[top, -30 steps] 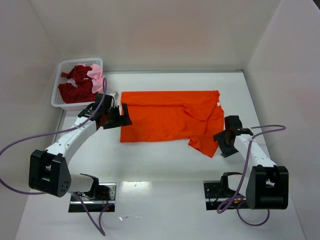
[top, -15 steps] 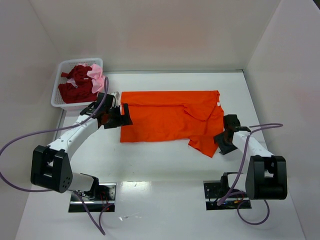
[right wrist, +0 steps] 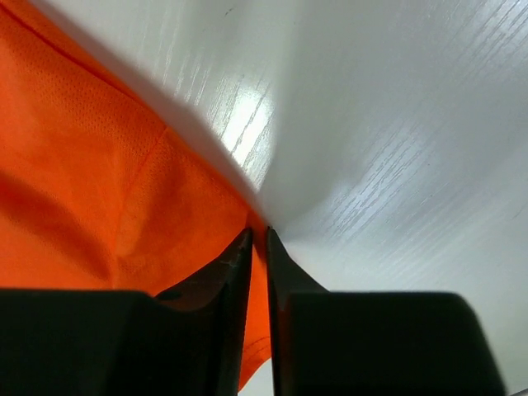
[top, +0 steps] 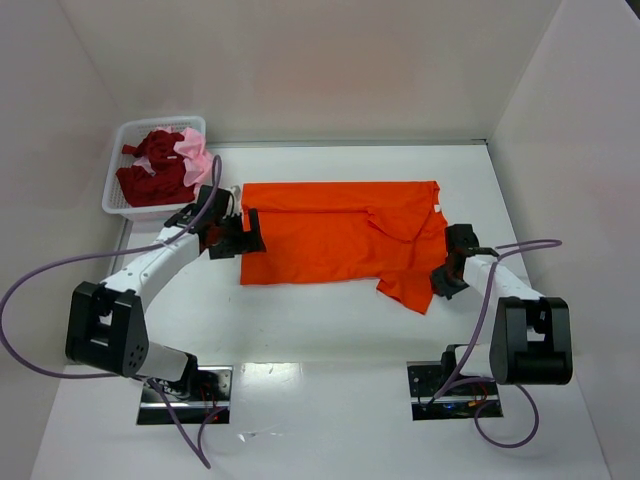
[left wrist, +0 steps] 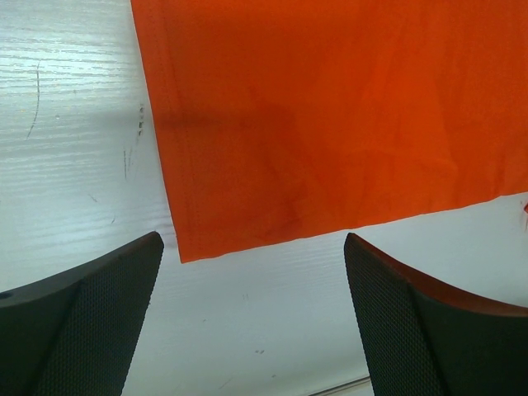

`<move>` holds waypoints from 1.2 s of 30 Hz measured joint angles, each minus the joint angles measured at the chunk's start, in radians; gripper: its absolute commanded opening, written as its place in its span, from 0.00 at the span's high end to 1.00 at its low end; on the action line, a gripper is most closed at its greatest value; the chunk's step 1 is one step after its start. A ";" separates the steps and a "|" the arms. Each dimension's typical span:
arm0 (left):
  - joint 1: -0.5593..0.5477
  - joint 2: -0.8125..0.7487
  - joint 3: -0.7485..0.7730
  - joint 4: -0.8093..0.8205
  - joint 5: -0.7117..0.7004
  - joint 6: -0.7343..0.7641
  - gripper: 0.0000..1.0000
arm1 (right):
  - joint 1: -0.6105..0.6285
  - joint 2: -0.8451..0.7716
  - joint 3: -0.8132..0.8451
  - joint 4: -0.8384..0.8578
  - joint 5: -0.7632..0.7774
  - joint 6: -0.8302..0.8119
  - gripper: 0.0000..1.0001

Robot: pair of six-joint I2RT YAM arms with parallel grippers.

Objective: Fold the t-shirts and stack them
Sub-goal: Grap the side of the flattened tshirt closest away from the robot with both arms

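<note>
1. Top external view: an orange t-shirt (top: 340, 243) lies spread out in the middle of the white table (top: 330, 330). Its long side runs left to right.
2. The left part of the orange t-shirt lies smooth and flat. The right end is rumpled, with a flap of cloth folded over and hanging toward the near edge.
3. A white basket (top: 113, 190) stands at the far left corner of the table. A dark red shirt (top: 150, 172) and a pink shirt (top: 194, 152) are bunched together inside it.
4. The left gripper (top: 247, 232) sits at the left edge of the orange t-shirt, near the basket.
5. Left wrist view: this gripper's jaws stand wide apart with nothing between them. The near-left corner of the orange cloth lies flat on the table just ahead of the gap.
6. The right gripper (top: 447, 272) is down at the right end of the orange t-shirt, against the rumpled flap.
7. Right wrist view: its jaws are drawn almost together and pinch a thin edge of the orange cloth. A dark shadow runs on the table along that edge.
</note>
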 measured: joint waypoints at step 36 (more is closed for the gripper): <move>-0.063 0.071 -0.095 0.010 -0.130 -0.316 0.31 | 0.000 -0.084 0.000 0.004 -0.026 -0.054 0.99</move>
